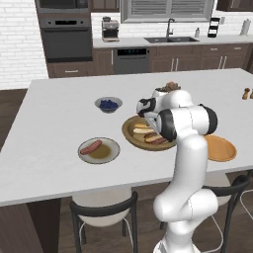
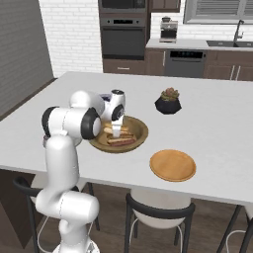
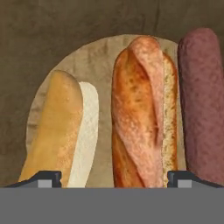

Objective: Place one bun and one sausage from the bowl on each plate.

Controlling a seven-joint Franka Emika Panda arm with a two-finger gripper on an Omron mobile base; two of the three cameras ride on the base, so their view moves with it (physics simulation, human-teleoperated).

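Tool (image 3: 113, 178) hangs low over the bowl (image 2: 140, 140), pointing down into it, fingers set wide apart with nothing between them yet. Directly below, between the tips: a browned bun (image 3: 142, 113), split lengthwise. A paler bun (image 3: 61, 131) lies under the tip on the other side of the hand view, and a dark sausage (image 3: 202, 105) lies just beyond the opposite tip, touching or nearly touching the browned bun. Grey plate (image 1: 114, 146), off to the robot's left of the tool on the tabletop (image 1: 54, 99), already carries a sausage (image 1: 91, 147) but no bun; orange plate (image 2: 173, 165) to the right is bare. Judged step: pick a bun for the grey plate. To do it well, centre the browned bun between the fingers, keep the tip on the sausage's side clear of it, descend straight, and close across the bun's narrow width without crushing. No brands, labels or writing readable anywhere.
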